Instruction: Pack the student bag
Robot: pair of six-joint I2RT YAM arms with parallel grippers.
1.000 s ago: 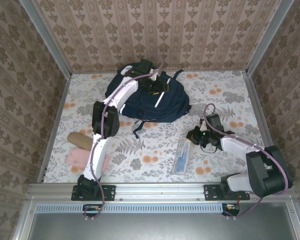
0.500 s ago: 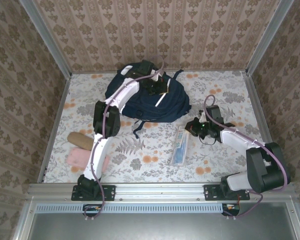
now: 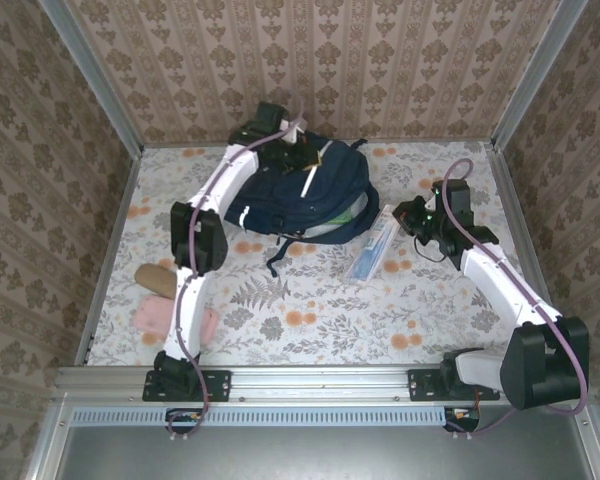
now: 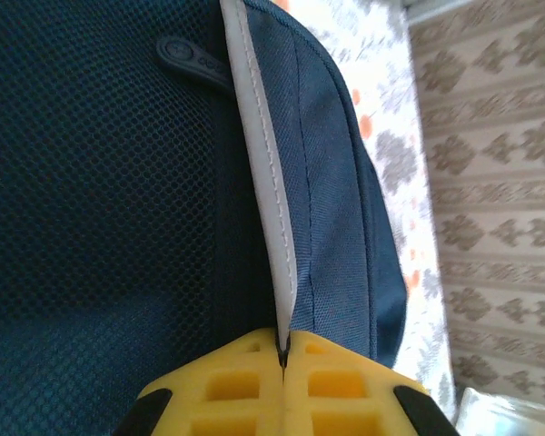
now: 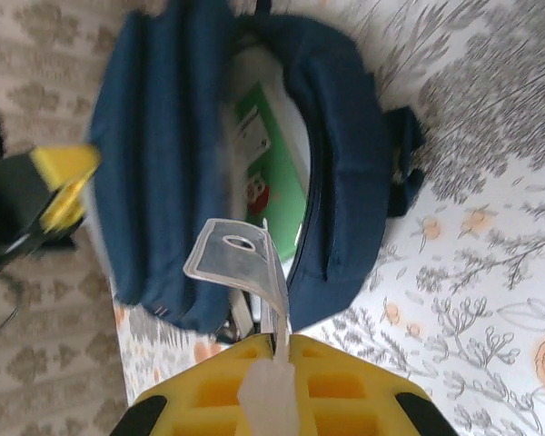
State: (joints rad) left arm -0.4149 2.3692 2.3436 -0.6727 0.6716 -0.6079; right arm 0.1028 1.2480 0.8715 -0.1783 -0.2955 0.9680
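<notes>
You're partway: the student bag (image 3: 280,205) lies at the table's (image 3: 430,320) far middle, your left gripper (image 4: 282,356) pinching its white stripe (image 4: 263,182) to hold it open, something green (image 5: 274,173), perhaps a book, inside, your right gripper (image 5: 272,350) clamping a clear pouch (image 5: 241,263) near the opening, and tan (image 3: 160,277) and pink (image 3: 165,315) items unpacked.

There is one student bag (image 3: 280,205). There are two claws, the left claw (image 4: 282,352) and the right claw (image 5: 274,350). There is one clear plastic pouch (image 3: 372,248), one green book (image 5: 274,168), one tan thing (image 3: 158,276) and one pink thing (image 3: 168,315).
</notes>
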